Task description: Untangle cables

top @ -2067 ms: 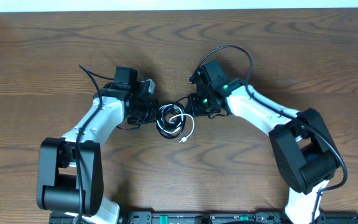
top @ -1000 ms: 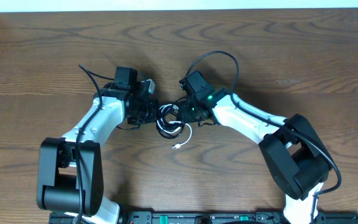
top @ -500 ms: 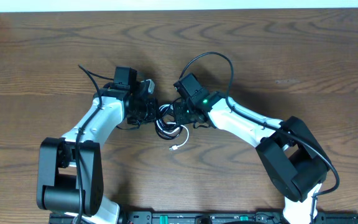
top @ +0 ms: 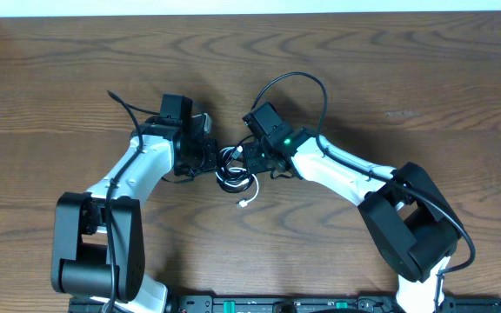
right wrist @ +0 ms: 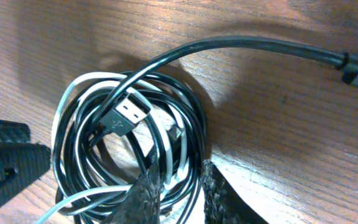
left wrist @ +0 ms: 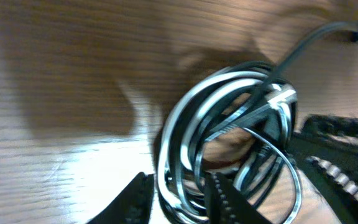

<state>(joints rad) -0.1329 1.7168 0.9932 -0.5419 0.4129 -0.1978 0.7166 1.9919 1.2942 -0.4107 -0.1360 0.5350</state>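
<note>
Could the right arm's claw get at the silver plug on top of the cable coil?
Probably yes: the plug lies uncovered atop the cables, just ahead of the right claw. Its fingers straddle strands at the coil's edge, so it must reposition.

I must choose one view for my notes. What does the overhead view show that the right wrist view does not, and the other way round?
Only overhead: the whole left arm and right arm meeting at the middle, and the white cord's plug end lying loose, apart from the coil. Only right wrist: a black USB plug lying across the coil, and the right gripper astride a few strands; whether it clamps them is unclear. Both: the cables in one black-and-white coil on the wooden table.
</note>
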